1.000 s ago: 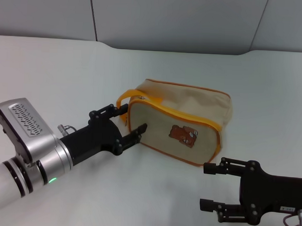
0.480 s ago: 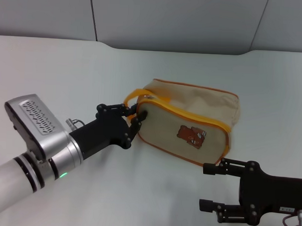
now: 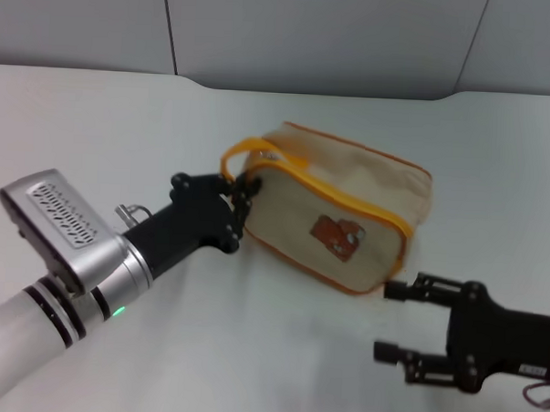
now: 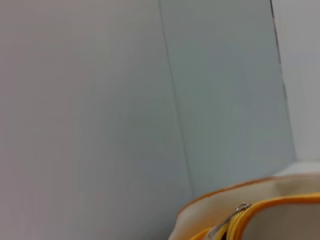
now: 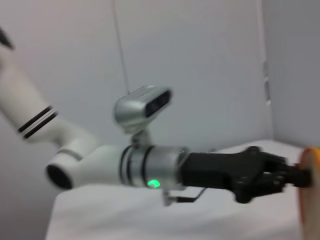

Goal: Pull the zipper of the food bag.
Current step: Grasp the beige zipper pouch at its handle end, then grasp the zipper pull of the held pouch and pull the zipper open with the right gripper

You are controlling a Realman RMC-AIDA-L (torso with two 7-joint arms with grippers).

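The food bag (image 3: 334,218) is beige with orange piping and a brown bear patch (image 3: 337,238), and lies mid-table, turned at an angle. Its zipper (image 3: 335,192) runs along the orange-trimmed top edge. The silver pull tab (image 4: 242,206) shows in the left wrist view. My left gripper (image 3: 242,194) is shut on the bag's left end, just under the orange loop handle (image 3: 244,152). It also shows in the right wrist view (image 5: 295,172), touching the bag's orange edge (image 5: 310,190). My right gripper (image 3: 396,321) is open and empty, just in front of the bag's front right corner.
The white table (image 3: 96,125) carries only the bag. A grey wall panel (image 3: 310,34) stands behind the table's far edge. My left arm (image 3: 63,251) crosses the table's left front.
My left gripper has closed on the bag's left end and the bag has turned and shifted. My right gripper has moved slightly right and toward the bag's corner.
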